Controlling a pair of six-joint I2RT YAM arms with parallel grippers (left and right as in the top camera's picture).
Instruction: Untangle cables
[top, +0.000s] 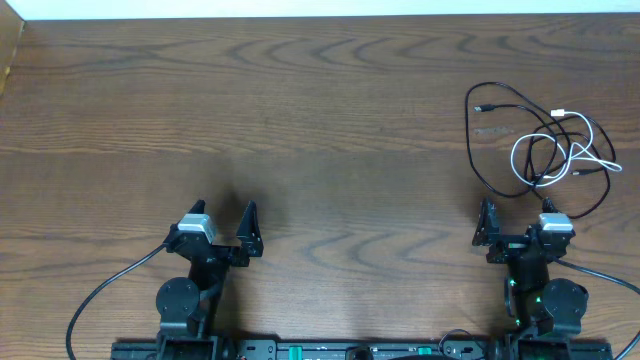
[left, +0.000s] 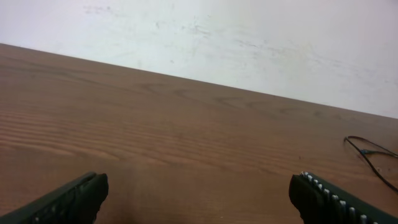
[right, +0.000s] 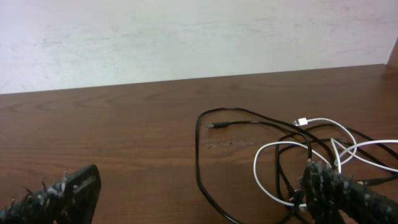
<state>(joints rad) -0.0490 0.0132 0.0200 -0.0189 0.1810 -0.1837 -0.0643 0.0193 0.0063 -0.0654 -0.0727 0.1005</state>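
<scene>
Two tangled together, black cable (top: 468, 130) and white cable (top: 514, 158), on counter (top: 300, 120) just beyond right tool (top: 518, 222), untouched. Right tool, left tool (top: 222, 222) spread wide, empty. Wrist view: right tool's finger (right: 348, 193) hides tangle's near edge.

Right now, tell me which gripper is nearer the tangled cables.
Right. The right gripper sits open just in front of the cables, which lie slightly to its right. The left gripper stands far off to their left.
</scene>
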